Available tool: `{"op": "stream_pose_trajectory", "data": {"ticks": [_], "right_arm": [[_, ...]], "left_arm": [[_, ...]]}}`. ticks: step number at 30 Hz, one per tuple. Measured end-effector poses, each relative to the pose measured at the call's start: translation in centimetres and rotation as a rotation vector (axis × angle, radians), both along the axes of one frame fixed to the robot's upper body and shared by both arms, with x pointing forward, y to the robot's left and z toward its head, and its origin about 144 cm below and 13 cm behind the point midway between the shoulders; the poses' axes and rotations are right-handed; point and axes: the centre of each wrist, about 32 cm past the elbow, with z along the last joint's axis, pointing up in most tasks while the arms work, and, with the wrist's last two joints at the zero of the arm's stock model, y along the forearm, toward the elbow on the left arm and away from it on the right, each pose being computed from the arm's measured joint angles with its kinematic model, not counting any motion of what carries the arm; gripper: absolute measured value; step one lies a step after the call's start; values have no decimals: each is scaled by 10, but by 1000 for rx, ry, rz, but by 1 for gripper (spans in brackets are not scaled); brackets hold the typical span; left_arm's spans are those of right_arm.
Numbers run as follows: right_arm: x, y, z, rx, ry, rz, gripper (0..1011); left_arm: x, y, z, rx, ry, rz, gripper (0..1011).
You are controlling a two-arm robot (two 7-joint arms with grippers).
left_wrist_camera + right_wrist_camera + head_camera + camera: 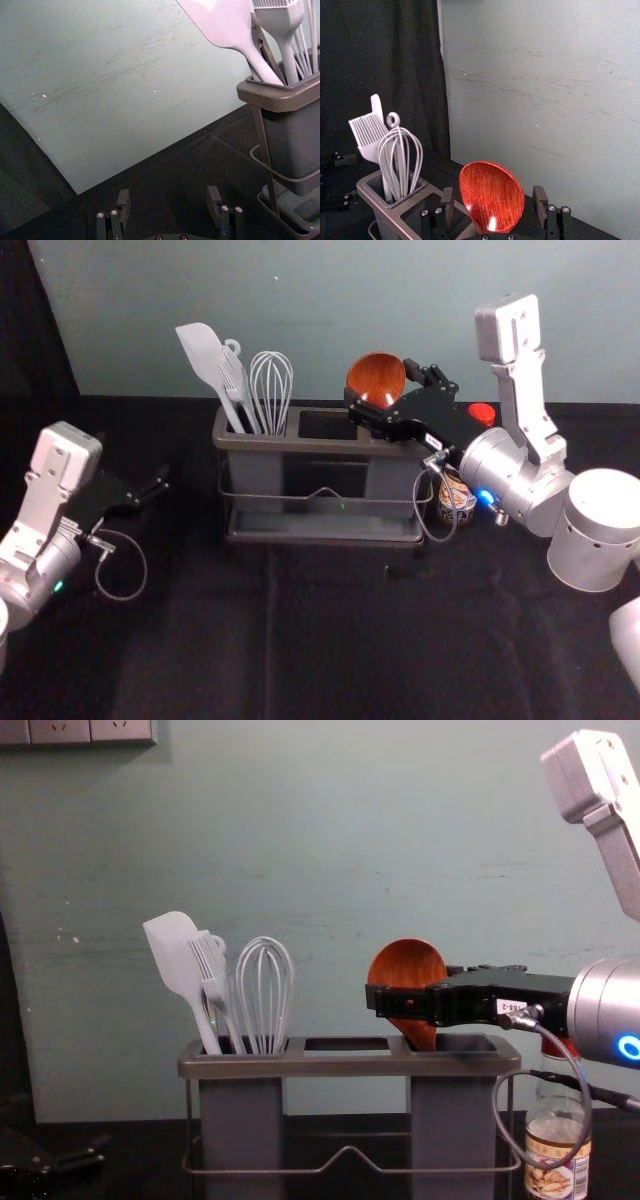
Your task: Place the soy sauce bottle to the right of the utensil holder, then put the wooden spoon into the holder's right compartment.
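The jaws of the right gripper (493, 195) stand wide apart around the glossy reddish-brown wooden spoon (407, 965), apparently without gripping it. The spoon stands in the right compartment of the grey plastic utensil holder (345, 1065); the red-capped glass soy sauce bottle (557, 1145) is just right of it. Placement looks essentially done; next, back away without catching the bowl. The left gripper (168, 194), spread open, idles left of the holder.

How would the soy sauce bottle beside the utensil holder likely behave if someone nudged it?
The soy sauce bottle looks tall and narrow, so a push near its red cap would probably tip it. Its rounded sides suggest it could roll once down.
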Motion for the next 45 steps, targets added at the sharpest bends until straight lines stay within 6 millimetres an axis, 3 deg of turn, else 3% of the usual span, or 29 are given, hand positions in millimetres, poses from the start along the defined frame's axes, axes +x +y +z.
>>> {"op": "stream_pose_trajectory", "data": {"ticks": [17,27,36,45], "right_arm": [[-26,0,34,21,-88,-21,1003],[-66,-19,51,51,-125,-115,1002],[-106,-52,41,36,-100,-193,1003],[-139,-80,17,-58,-68,-224,1003]], "left_arm": [[0,0,0,0,0,0,1005],[0,0,0,0,0,0,1005],[0,0,0,0,0,0,1005],[0,0,0,0,0,0,1005]]}}
